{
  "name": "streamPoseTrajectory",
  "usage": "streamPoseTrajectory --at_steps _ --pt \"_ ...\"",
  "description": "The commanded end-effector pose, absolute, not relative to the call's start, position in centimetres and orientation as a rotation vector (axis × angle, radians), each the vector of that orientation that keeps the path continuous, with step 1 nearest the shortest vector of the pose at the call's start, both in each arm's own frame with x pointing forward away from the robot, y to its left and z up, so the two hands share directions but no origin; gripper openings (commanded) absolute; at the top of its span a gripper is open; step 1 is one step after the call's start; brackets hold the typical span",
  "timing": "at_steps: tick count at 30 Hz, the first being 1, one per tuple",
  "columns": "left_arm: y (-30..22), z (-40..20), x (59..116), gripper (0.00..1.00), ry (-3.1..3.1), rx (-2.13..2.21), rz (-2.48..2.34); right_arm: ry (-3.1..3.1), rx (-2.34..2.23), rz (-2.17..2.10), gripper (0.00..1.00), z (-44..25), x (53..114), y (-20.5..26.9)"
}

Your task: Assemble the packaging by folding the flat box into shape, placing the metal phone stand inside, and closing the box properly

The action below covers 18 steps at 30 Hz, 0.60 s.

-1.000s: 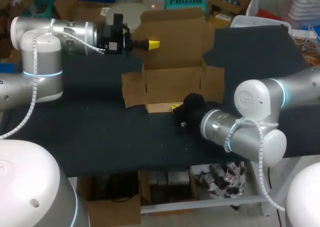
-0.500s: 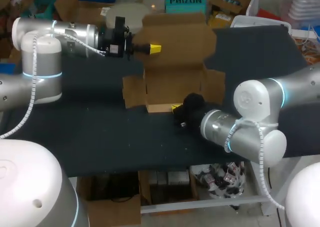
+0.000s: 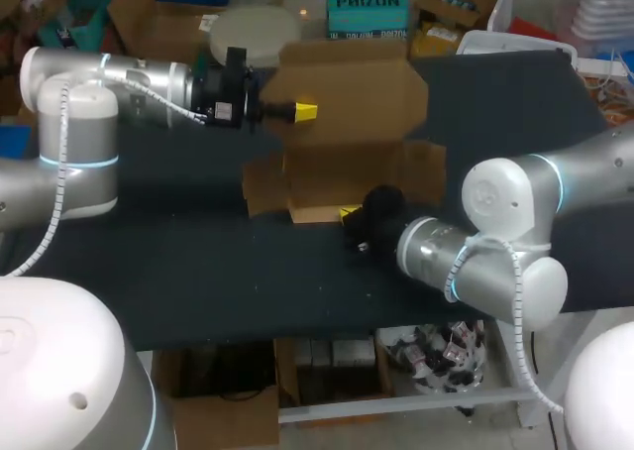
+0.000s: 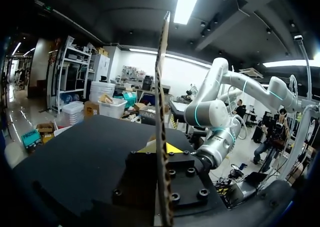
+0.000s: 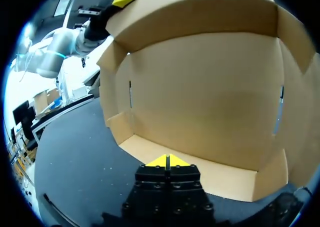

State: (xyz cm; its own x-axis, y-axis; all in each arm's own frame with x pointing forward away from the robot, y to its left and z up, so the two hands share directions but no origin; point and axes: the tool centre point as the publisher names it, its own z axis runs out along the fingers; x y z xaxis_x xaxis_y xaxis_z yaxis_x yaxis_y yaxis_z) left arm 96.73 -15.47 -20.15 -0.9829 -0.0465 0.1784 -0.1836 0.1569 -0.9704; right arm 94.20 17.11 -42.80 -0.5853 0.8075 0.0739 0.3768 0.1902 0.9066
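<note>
The brown cardboard box (image 3: 342, 165) stands open in the middle of the black table, and its tall lid (image 3: 347, 83) leans forward over it. My left gripper (image 3: 305, 109) is shut on the lid's left edge. In the left wrist view the lid (image 4: 161, 77) runs edge-on between that gripper's (image 4: 161, 148) yellow tips. My right gripper (image 3: 347, 212) is shut and holds nothing, its tips resting on the box's front flap (image 3: 319, 213). The right wrist view shows this gripper (image 5: 168, 161) at the front edge of the box's floor, facing the empty inside (image 5: 200, 87).
The box's side flaps stick out to the left (image 3: 263, 184) and right (image 3: 428, 168). The black table (image 3: 149, 262) has bare room left of the box and along its front edge. My right arm's elbow (image 3: 495, 242) hangs over the front right.
My left gripper has come down and toward me with the lid, tilting the lid further over the box. The right arm has not moved.
</note>
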Motion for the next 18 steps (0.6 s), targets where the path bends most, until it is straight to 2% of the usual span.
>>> streamPoseTrajectory --at_steps 1,18 --pt "-15.2 -20.7 96.8 0.0 -2.303 0.22 1.943 2.045 1.106 1.375 0.0 -43.5 94.3 17.2" --pt "-15.1 -21.8 96.0 0.0 -2.306 0.212 1.917 2.045 1.106 1.375 0.0 -43.5 94.3 17.2"
